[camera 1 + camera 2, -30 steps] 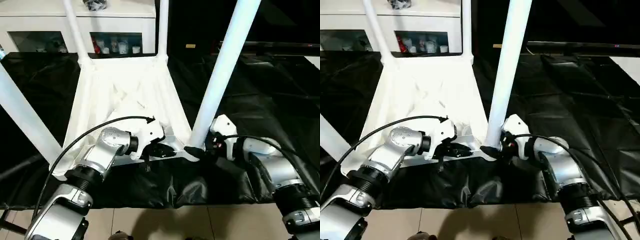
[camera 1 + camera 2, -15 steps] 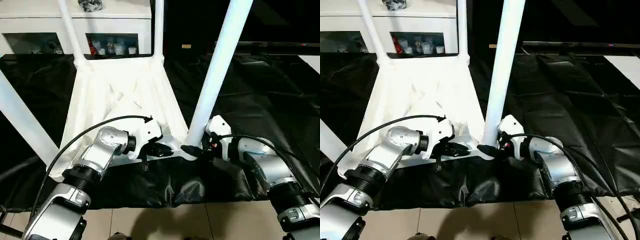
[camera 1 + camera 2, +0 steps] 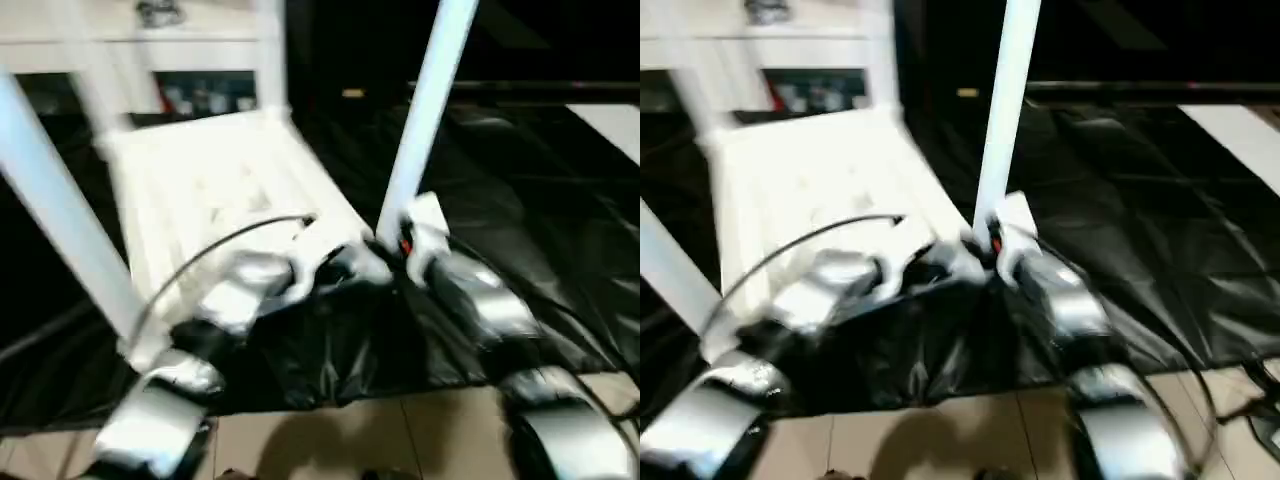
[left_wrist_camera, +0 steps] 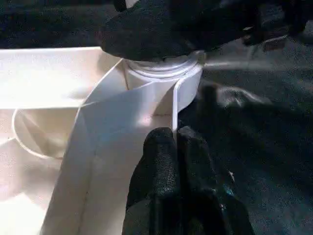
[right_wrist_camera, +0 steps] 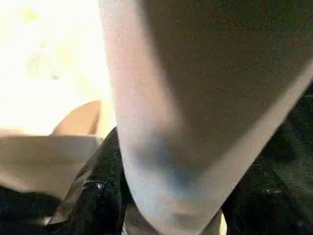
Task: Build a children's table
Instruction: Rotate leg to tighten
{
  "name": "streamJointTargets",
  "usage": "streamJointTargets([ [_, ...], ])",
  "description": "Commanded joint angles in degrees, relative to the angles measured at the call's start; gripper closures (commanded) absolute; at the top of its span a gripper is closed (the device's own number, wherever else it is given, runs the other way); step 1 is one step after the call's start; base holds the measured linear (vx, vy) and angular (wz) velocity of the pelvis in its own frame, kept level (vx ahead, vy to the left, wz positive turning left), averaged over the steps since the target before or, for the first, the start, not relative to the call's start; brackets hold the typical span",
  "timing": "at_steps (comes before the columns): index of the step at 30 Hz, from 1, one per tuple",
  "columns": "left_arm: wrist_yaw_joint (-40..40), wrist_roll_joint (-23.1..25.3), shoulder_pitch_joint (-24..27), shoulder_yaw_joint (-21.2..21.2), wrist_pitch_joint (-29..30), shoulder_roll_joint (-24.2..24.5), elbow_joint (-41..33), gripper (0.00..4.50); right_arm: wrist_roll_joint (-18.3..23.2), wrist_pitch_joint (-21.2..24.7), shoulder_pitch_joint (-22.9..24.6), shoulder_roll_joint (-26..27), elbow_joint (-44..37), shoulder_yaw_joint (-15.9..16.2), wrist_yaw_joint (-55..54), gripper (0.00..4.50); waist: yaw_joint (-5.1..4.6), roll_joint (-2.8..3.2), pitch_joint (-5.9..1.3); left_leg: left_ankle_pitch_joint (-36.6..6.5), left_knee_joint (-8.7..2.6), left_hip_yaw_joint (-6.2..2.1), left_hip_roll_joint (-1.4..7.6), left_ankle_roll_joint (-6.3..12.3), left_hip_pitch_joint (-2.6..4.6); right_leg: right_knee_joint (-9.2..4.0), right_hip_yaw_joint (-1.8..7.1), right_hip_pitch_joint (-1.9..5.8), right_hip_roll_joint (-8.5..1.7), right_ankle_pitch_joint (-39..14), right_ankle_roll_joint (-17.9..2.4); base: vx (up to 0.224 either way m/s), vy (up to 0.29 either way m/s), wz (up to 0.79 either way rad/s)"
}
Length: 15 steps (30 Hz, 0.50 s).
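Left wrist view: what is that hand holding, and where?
The left hand is shut on the tabletop, pinching its thin side rim just below the corner socket.

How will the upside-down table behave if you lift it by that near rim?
The table is probably light but awkward: thin-walled plastic with long legs standing up from the corners, so it may tip. The left gripper pinches the thin glossy rim, which could flex or slip.

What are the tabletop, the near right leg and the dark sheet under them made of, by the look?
Tabletop: looks like white moulded plastic; thin walls and a rounded corner socket with a smooth, slightly glossy surface.
Near right leg: same plain white, a smooth tube, probably plastic.
Dark sheet: thin black film, likely plastic; it creases and shines.
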Motion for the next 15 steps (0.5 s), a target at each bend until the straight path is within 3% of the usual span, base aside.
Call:
streamJointTargets([
  [1,-0.7,-0.4,-1.6,-1.2,-1.0,-2.3,-1.0,4.50,-1.4,0.4,0.7,4.1,1.9,4.6,2.9,2.12,0.62,-0.51,-3.92,-19.6,-4.18,-0.72,0.44,0.37,0.82,-5.23,1.02,2.19,-2.16,-25.2,-8.4,0.000,0.000,0.00],
  [3,-1.8,-0.5,-1.3,-1.4,-2.0,-2.2,-1.3,4.50,-1.6,-0.7,0.9,4.3,1.6,5.1,4.0,2.12,0.73,-0.58,-3.98,-18.4,-4.17,-0.61,0.49,1.06,0.64,-4.78,1.14,2.42,-2.05,-21.6,-9.7,0.000,0.000,0.00],
  [4,-3.0,-0.5,-0.9,-1.6,-2.8,-1.7,-1.5,4.50,-1.5,-1.1,1.2,4.2,1.4,5.0,4.9,1.80,0.74,-0.46,-3.95,-18.0,-4.21,-0.58,0.53,1.39,0.57,-4.65,1.13,2.49,-2.01,-20.3,-10.3,0.000,0.000,0.00],
  [7,-4.8,-0.8,-0.4,-1.6,-4.5,-0.8,-1.3,4.50,-0.5,-0.8,1.4,3.6,1.3,4.1,6.5,1.51,0.70,-0.36,-4.02,-17.4,-4.24,-0.56,0.64,1.75,0.53,-4.30,1.13,2.71,-1.98,-17.7,-11.4,0.000,0.000,0.00],
  [10,-9.2,-1.7,1.2,-1.6,-8.0,1.5,-2.1,4.50,0.8,-0.9,2.5,0.9,-0.1,3.1,11.0,1.23,0.84,-0.39,-4.03,-17.6,-4.19,-0.50,0.66,2.32,0.58,-4.35,1.21,2.92,-2.11,-17.6,-11.7,0.000,0.000,0.00],
  [15,-18.0,-4.8,3.6,-0.9,-9.9,5.0,-4.7,4.50,0.2,-3.9,5.5,-5.6,-3.8,5.3,22.2,1.04,1.64,-0.34,-3.84,-17.2,-4.35,-0.41,1.02,2.39,0.82,-4.16,1.30,2.81,-2.20,-17.3,-12.3,0.000,0.000,0.00],
])
